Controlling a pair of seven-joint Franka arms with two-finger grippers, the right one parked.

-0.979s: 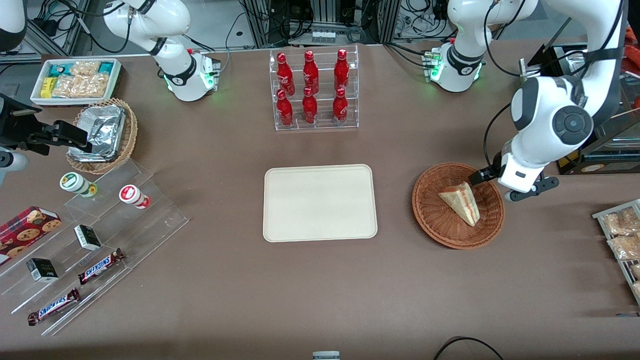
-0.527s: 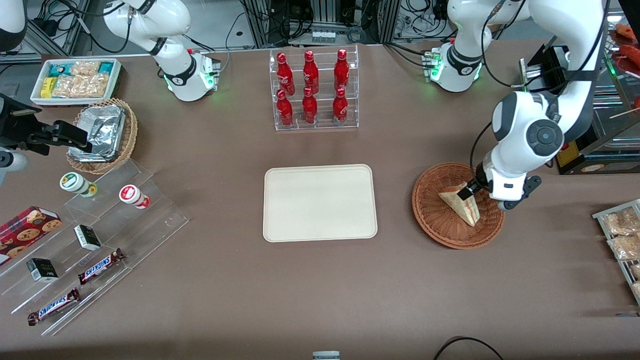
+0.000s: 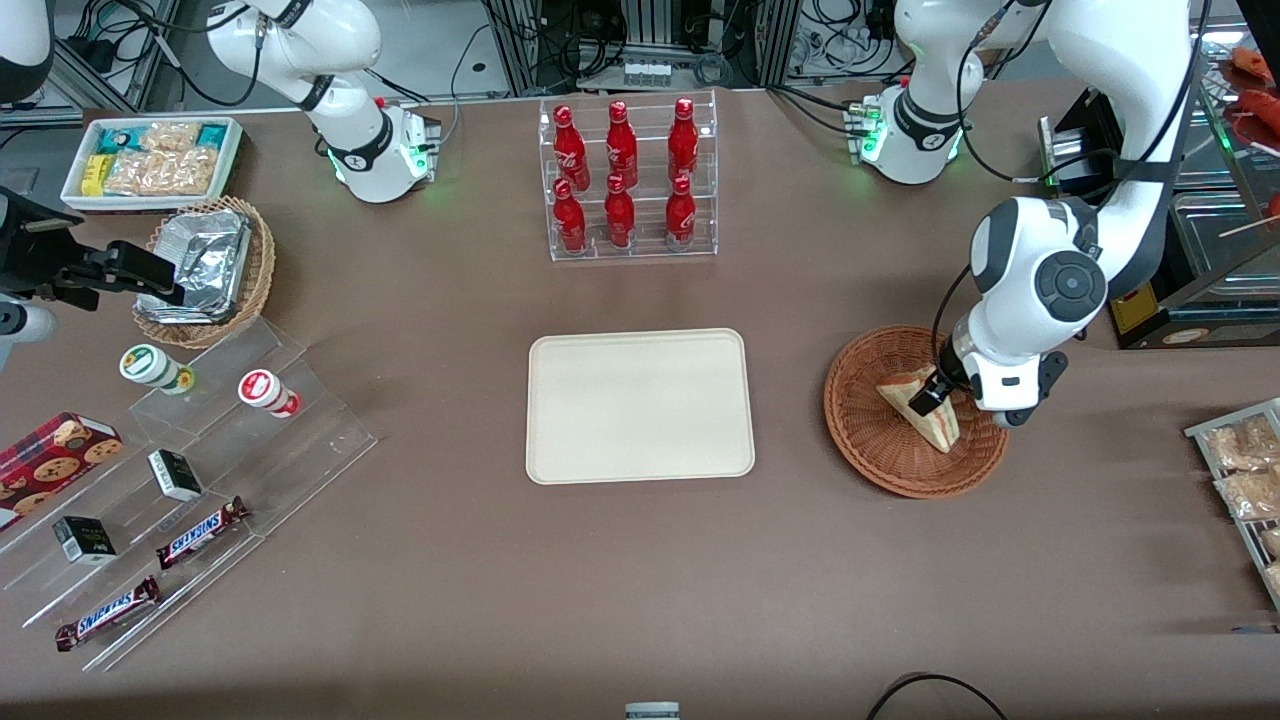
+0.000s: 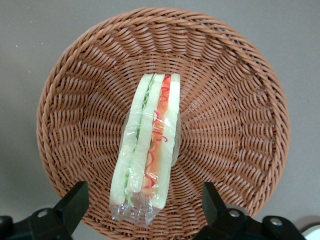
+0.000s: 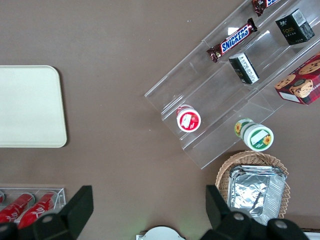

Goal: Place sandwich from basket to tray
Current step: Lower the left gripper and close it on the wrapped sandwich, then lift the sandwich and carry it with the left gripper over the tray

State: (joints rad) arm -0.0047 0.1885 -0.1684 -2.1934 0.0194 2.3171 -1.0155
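Observation:
The sandwich (image 3: 941, 428) is a plastic-wrapped wedge with red and green filling, lying in the round reddish-brown wicker basket (image 3: 868, 455) toward the working arm's end of the table. My left gripper (image 3: 930, 394) hangs low over the basket, open. In the left wrist view the sandwich (image 4: 150, 145) lies between the two black fingertips (image 4: 76, 199), which stand apart from its wider end without touching it. The gripper (image 4: 144, 199) points down at the basket (image 4: 235, 100). The cream-white tray (image 3: 640, 405) lies bare at the table's middle, beside the basket; it also shows in the right wrist view as the tray (image 5: 30, 105).
A clear rack of red bottles (image 3: 625, 180) stands farther from the camera than the tray. A tan basket of foil packets (image 3: 205, 265), a white snack box (image 3: 150, 160) and an acrylic stand with snacks (image 3: 190, 480) sit toward the parked arm's end. Snack packets (image 3: 1240, 470) lie near the working arm.
My left gripper moved from the basket's rim to over the sandwich, nearer the camera and toward the tray, and came lower. The sandwich has not moved.

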